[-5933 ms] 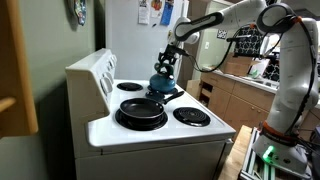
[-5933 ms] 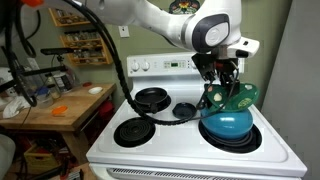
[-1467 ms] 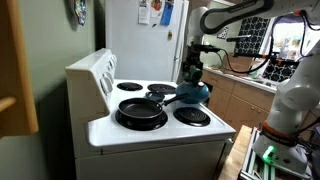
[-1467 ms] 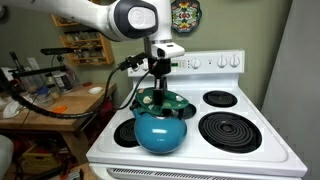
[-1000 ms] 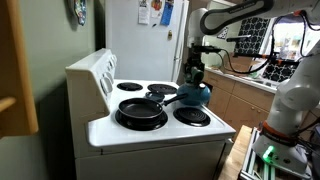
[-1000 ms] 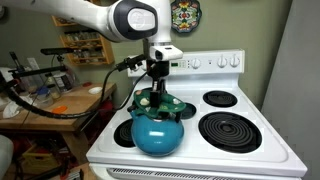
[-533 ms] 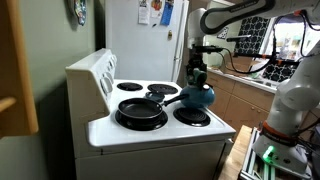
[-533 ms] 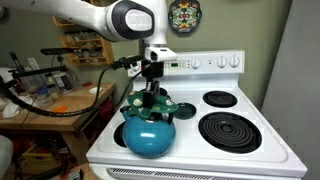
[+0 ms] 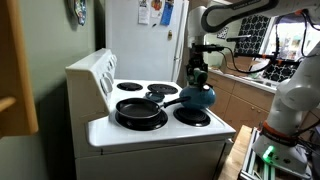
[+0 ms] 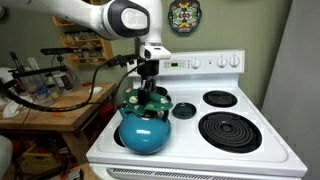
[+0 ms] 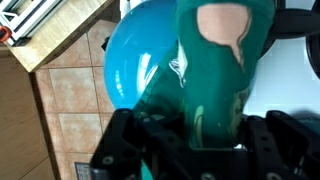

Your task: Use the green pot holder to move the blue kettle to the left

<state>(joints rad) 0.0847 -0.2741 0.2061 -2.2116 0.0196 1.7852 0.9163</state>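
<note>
Blue kettle (image 10: 142,131) hangs upright from gripper (image 10: 147,96) pinching green pot holder (image 11: 200,90).

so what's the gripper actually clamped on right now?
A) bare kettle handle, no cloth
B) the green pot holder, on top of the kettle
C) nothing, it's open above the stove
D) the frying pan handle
B: in the wrist view the green pot holder runs down into the gripper with the blue kettle just beyond it. In an exterior view the gripper is closed at the kettle's top, away from the frying pan.
</note>
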